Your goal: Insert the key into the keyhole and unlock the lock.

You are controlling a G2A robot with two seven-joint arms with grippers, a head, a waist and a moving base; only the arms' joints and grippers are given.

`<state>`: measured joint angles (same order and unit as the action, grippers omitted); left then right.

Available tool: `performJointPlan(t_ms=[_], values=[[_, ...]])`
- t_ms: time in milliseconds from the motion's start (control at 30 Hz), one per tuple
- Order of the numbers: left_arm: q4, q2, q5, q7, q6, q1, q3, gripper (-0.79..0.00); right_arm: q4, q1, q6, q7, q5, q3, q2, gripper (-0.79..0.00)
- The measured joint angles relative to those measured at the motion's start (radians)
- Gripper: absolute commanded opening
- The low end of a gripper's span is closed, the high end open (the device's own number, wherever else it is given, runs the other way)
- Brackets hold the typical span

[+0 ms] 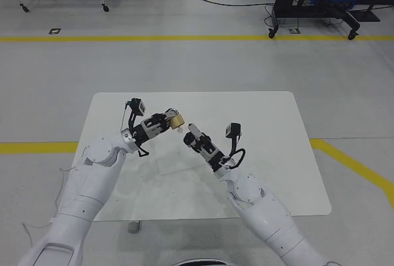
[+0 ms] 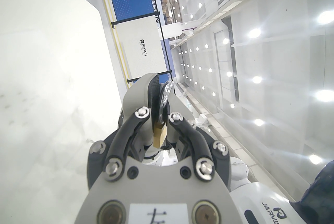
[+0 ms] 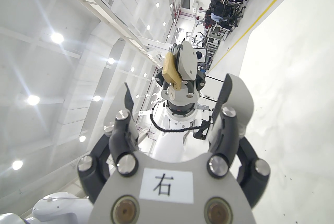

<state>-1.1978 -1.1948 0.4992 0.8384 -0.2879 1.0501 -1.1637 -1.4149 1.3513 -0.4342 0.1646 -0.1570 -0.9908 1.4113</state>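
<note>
The left gripper [image 1: 167, 120] is closed on the lock [image 1: 177, 121], holding the brass padlock up off the table [image 1: 270, 120], over the part of the tabletop farthest from the robot. In the left wrist view the lock [image 2: 159, 135] sits deep between that gripper's fingers [image 2: 146, 94], brass body toward the palm, with a silvery curved part of the lock pinched at the fingertips. The key [image 3: 171, 92] shows in the right wrist view as a round silver head right against the end of the lock [image 3: 171, 70] that faces the right gripper [image 3: 177, 90]. How far its blade sits in the keyhole cannot be told. The right gripper [image 1: 190, 131] is just beside the lock on the robot's side, pointing at it. Its fingers [image 3: 225, 94] are spread wide and hold nothing, clear of both the lock and the key head.
</note>
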Motion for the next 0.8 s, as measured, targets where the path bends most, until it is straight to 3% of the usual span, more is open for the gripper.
performJointPlan(t_ms=[167, 200, 267, 333, 533, 800], values=[[-0.028, 0.002, -0.080, -0.115, -0.036, 0.021, -0.016, -0.785, -0.011, 0.005, -0.013, -0.068, 0.067, -0.018, -0.003, 0.000], [-0.040, 0.002, -0.100, -0.158, -0.044, 0.030, -0.021, -0.785, -0.019, 0.013, -0.016, -0.143, 0.149, -0.018, -0.003, -0.095], [-0.061, 0.002, -0.130, -0.214, -0.058, 0.045, -0.026, -0.785, -0.029, 0.029, -0.020, -0.251, 0.290, -0.002, 0.001, -0.369], [-0.087, 0.002, -0.158, -0.262, -0.071, 0.064, -0.031, -0.785, -0.033, 0.036, -0.032, -0.317, 0.400, 0.018, 0.006, -0.474], [-0.110, -0.002, -0.122, -0.227, -0.035, 0.083, -0.016, -0.785, -0.023, 0.028, 0.026, -0.341, 0.517, 0.054, 0.016, -0.499], [-0.099, -0.006, -0.116, -0.202, -0.035, 0.073, -0.011, -0.785, -0.006, 0.007, 0.096, -0.354, 0.528, 0.068, 0.029, -0.449]])
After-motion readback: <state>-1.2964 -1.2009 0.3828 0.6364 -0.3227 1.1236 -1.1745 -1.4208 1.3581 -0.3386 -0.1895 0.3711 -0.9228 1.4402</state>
